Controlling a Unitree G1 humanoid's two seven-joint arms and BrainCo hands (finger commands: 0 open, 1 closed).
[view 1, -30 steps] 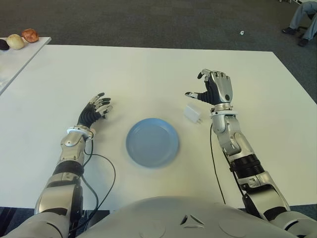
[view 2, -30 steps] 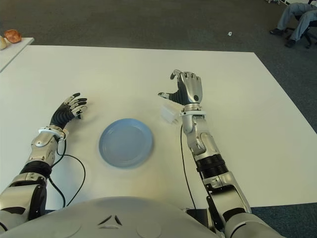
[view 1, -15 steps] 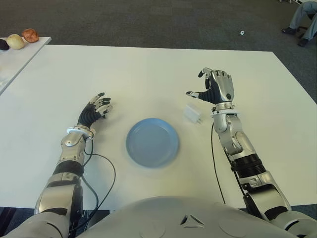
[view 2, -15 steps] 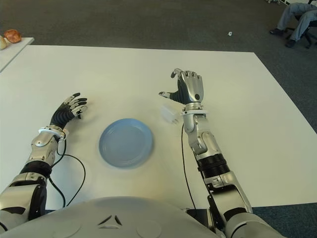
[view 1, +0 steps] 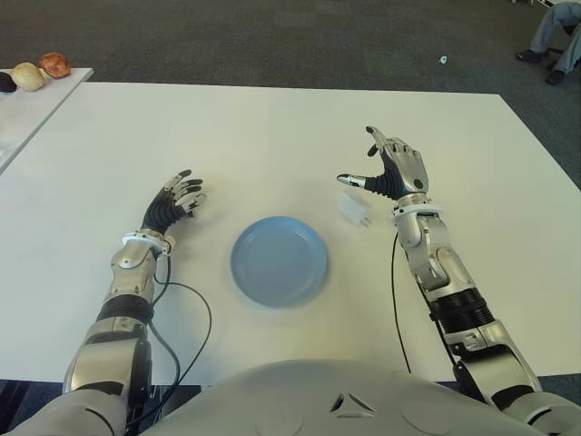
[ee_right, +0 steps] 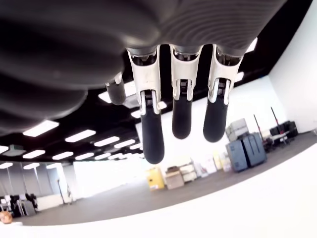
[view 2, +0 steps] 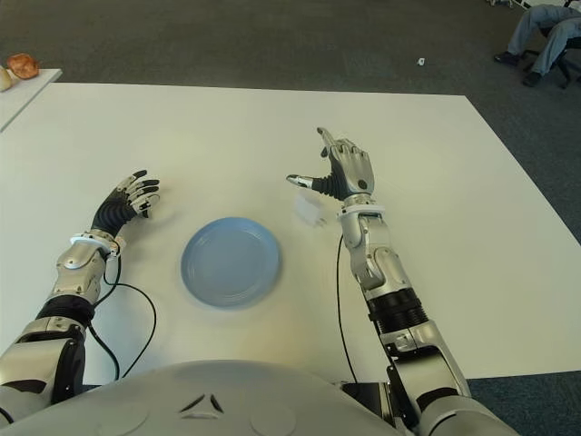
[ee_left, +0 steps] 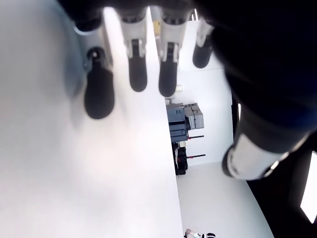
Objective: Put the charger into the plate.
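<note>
A small white charger [view 1: 353, 208] lies on the white table [view 1: 272, 136], just right of a round blue plate [view 1: 279, 260] that holds nothing. My right hand [view 1: 386, 170] hovers just right of and behind the charger, fingers spread and extended, thumb tip pointing out over it, holding nothing. In the right wrist view the fingers [ee_right: 181, 106] stretch out straight with nothing between them. My left hand [view 1: 174, 200] shows left of the plate, fingers relaxed and open.
A second table at the far left carries a few small rounded food items [view 1: 41, 71]. A cable [view 1: 195, 313] loops by my left forearm. A person's legs [view 1: 556, 32] show at the far right on the dark carpet.
My right hand has uncurled its fingers from a half-curled pose to a spread one and tilted slightly to the left. The charger, the plate and the left hand have not moved.
</note>
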